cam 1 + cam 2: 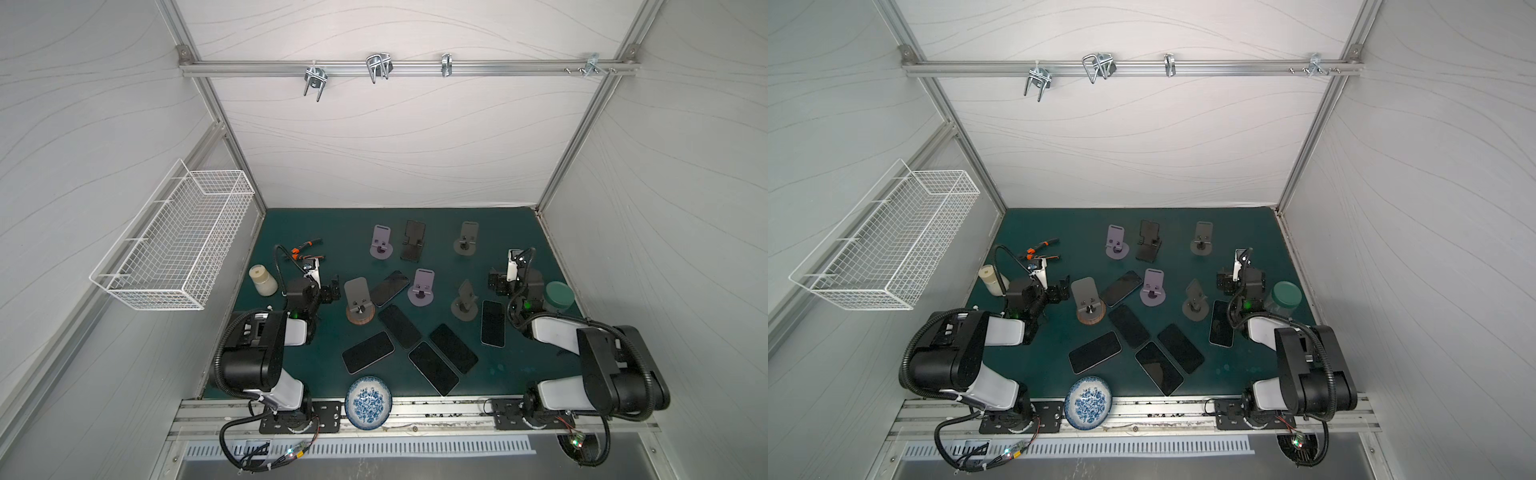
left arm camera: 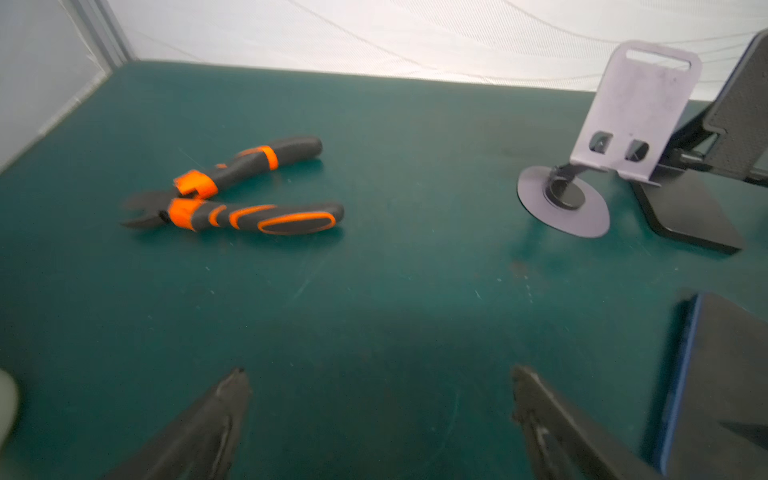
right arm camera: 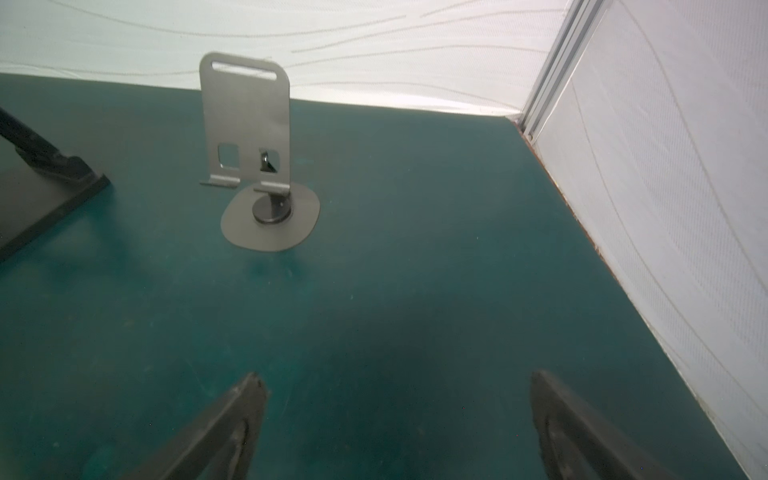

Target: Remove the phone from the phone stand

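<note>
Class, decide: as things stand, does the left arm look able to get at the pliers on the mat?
Probably yes. The left gripper is open, and only bare green mat lies between it and the pliers; nothing stands in the way.

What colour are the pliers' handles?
The pliers are black with orange bands, clearest in the left wrist view.
</note>
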